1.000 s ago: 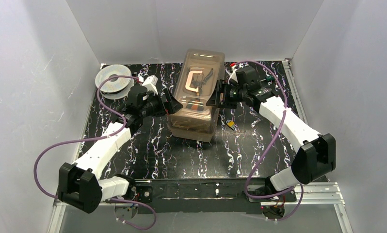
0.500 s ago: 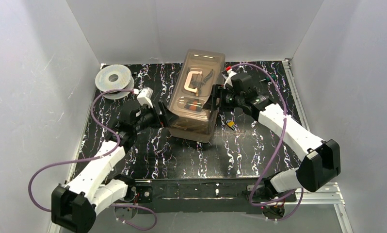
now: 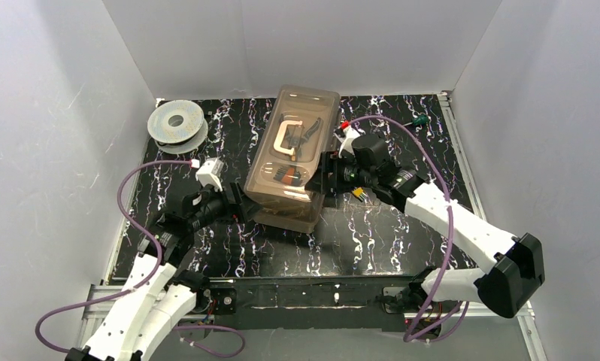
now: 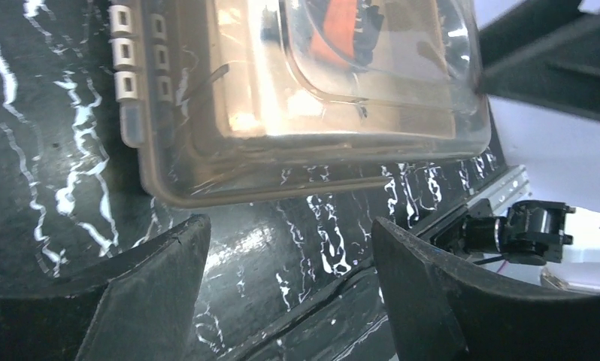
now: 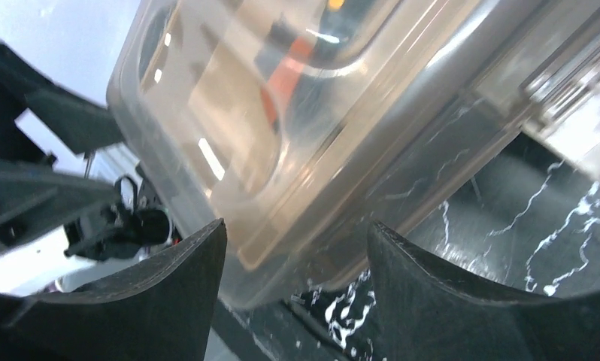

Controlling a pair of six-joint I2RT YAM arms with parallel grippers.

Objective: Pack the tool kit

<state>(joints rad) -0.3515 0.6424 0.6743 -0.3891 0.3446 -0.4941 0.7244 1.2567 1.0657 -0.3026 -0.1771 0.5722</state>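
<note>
The tool kit's tan toolbox lies slanted mid-table, its smoky lid down over a cream handle and an orange-handled tool. My left gripper is at the box's near-left corner. In the left wrist view this gripper stands open just below the box's edge, with only table between the fingers. My right gripper is against the box's right side. It is open, and the box's lower corner reaches into the gap between its tips.
A round grey wire spool lies at the back left. Small loose items sit to the right of the box: a yellow piece and a green-ended one. White walls enclose the table on three sides.
The toolbox has slid toward the near left and turned more slanted. My left arm drew back toward its base, its jaws narrowing a little. The right arm followed the box leftward.
</note>
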